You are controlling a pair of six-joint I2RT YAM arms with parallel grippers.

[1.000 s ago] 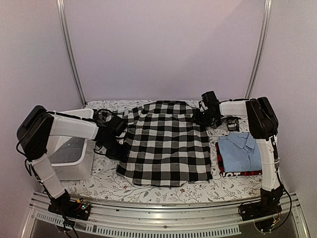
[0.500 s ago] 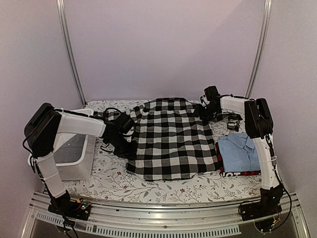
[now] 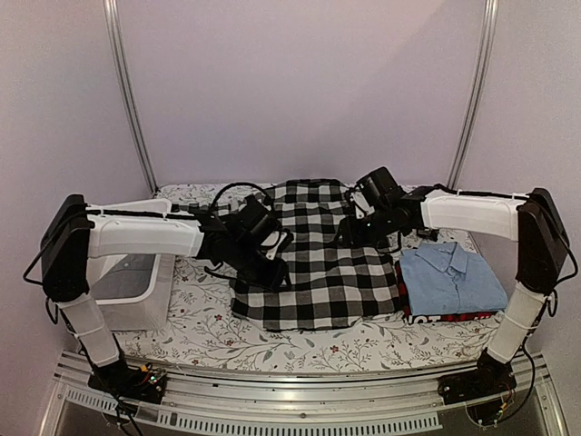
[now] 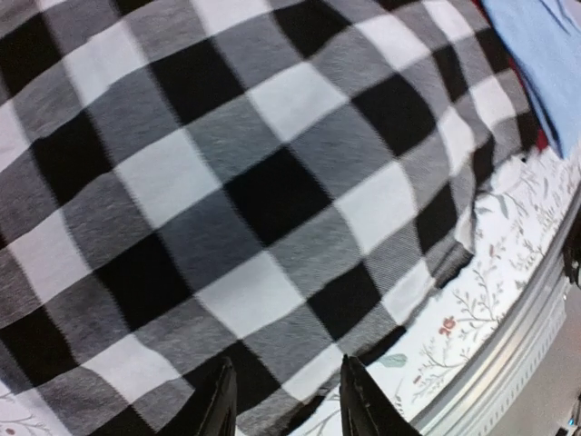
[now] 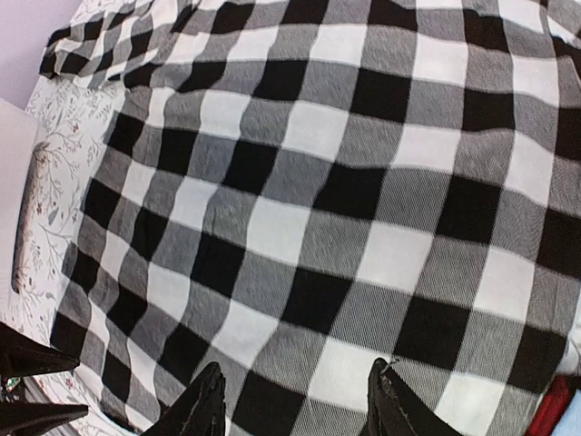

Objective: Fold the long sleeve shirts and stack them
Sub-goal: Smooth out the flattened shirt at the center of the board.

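the left arm has swung inward since a second ago, from the outer edge of the checked shirt (image 3: 318, 272) to a position over the cloth itself. the shirt now looks narrower and has shifted a little toward 3 o'clock.

the left gripper (image 3: 270, 262) sits at the shirt's 9 o'clock side. in the left wrist view the left gripper (image 4: 286, 411) has its two dark fingers spread, with nothing between them and only checked fabric (image 4: 227, 182) below. the right gripper (image 3: 351, 233) is over the shirt's 2 o'clock area. in the right wrist view the right gripper (image 5: 295, 409) is likewise released, its fingers apart and empty above the cloth (image 5: 345, 182).

the checked shirt lies flat in the middle of the floral table cover (image 3: 195, 331), its hem toward 6 o'clock and its top toward 12.

at 3 o'clock from it, just beside its edge, the light blue shirt (image 3: 451, 277) lies folded on top of the red-and-black shirt (image 3: 442, 318), of which only a thin edge shows. the left wrist view catches a corner of the blue one (image 4: 545, 54) at 1 o'clock.

the white tub (image 3: 127, 286) stands at 9 o'clock, apart from the shirt.
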